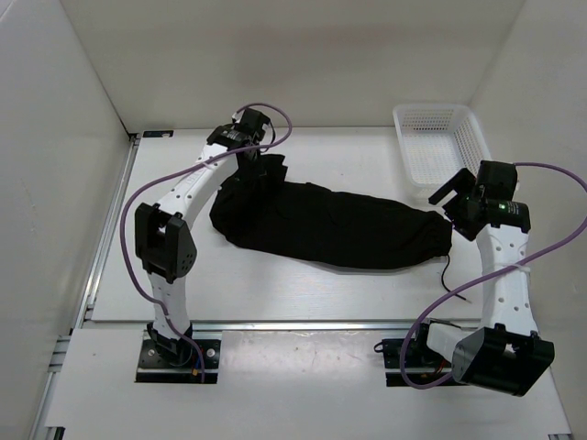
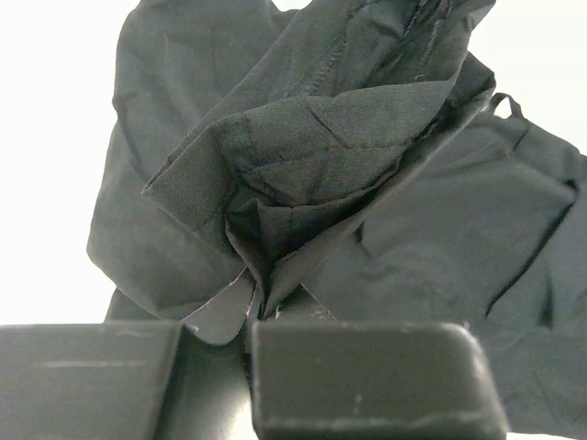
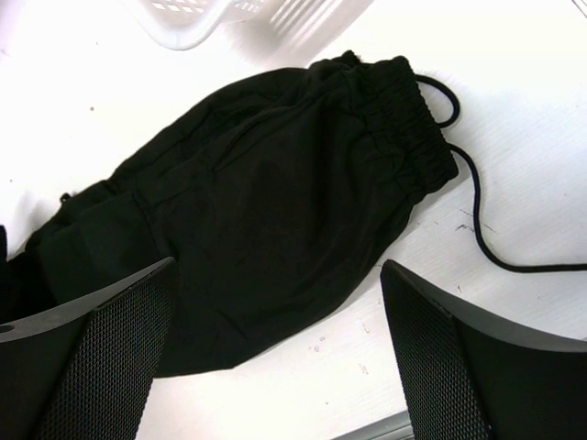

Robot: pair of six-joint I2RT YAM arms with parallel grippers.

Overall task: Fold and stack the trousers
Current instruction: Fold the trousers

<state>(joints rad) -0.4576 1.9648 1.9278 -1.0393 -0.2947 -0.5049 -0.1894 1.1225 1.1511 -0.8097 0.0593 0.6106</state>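
The black trousers [image 1: 339, 229] lie stretched across the middle of the table, waistband to the right. My left gripper [image 1: 252, 163] is at their far-left end, shut on a bunched fold of the leg fabric that it holds raised. In the left wrist view the trousers [image 2: 321, 137] rise in a creased peak straight out of the closed left gripper [image 2: 249, 325]. My right gripper [image 1: 451, 197] hovers open just right of the waistband. In the right wrist view the right gripper [image 3: 280, 353] is wide open above the elastic waistband end of the trousers [image 3: 275, 183], holding nothing.
A white mesh basket [image 1: 440, 137] stands at the back right, close behind the right gripper; its rim shows as the basket [image 3: 211, 14]. A thin black drawstring [image 3: 481, 215] trails from the waistband over the white table toward the front right.
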